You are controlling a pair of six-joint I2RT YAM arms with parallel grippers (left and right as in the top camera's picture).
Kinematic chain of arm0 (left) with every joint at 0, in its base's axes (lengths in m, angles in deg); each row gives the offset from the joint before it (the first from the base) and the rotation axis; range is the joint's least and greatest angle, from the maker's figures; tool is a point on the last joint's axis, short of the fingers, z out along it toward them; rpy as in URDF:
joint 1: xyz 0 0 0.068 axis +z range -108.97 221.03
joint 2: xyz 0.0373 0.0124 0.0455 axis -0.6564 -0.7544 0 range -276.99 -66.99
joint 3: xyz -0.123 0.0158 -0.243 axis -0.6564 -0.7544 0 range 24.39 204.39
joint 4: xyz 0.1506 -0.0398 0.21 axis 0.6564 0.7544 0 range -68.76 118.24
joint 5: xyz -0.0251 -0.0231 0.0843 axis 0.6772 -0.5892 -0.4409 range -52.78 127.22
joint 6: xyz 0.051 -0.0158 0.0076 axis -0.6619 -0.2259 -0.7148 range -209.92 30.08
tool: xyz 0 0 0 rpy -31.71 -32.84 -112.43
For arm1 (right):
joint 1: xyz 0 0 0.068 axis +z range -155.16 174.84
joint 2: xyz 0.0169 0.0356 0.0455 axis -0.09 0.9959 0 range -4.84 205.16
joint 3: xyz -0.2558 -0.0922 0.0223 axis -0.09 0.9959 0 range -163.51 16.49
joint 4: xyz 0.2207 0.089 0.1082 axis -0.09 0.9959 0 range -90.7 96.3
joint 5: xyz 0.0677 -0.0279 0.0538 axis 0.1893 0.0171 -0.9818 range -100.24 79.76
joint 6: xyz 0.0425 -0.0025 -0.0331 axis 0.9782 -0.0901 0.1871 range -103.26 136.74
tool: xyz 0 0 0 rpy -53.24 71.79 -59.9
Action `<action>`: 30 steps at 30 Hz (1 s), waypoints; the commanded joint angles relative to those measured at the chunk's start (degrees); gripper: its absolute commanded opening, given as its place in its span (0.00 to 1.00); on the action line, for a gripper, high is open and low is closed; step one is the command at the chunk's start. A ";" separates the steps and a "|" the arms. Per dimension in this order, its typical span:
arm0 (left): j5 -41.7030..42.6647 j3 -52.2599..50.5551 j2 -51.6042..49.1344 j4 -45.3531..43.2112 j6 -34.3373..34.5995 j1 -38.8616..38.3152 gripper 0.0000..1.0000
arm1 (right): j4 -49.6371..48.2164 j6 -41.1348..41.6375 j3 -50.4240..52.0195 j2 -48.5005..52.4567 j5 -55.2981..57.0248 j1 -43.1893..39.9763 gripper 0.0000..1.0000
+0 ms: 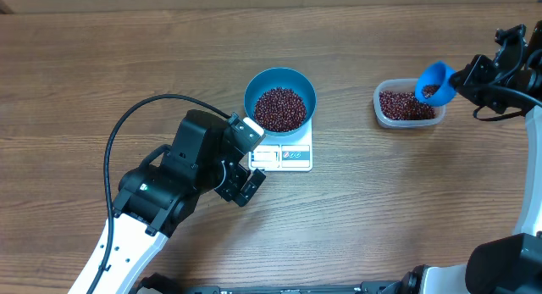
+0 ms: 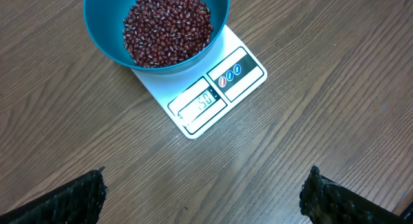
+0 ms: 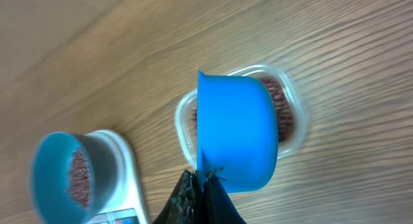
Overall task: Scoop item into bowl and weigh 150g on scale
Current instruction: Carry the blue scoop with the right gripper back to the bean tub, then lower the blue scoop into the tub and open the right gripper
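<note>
The teal bowl stands on the white scale and holds a heap of dark red beans. In the left wrist view the bowl, its beans and the scale with a lit display lie ahead. My left gripper is open over bare wood in front of the scale, and in the overhead view this left gripper sits left of the scale. My right gripper is shut on the handle of the blue scoop. The scoop carries a few beans and hangs over the tub.
A clear plastic tub with more beans stands at the right, under the scoop; its rim shows behind the scoop. A black cable loops over the table left of the left arm.
</note>
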 commanded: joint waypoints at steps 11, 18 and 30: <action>0.81 0.87 -0.22 -0.09 -0.66 0.35 1.00 | -2.16 -9.73 -1.53 -1.36 14.29 4.68 0.04; 0.81 0.87 -0.22 -0.09 -0.66 0.35 1.00 | -1.75 -9.66 -1.53 -1.36 30.18 15.26 0.04; 0.83 0.87 -0.22 -0.07 -0.66 0.35 1.00 | -0.28 -9.05 -1.53 -1.36 43.89 23.02 0.04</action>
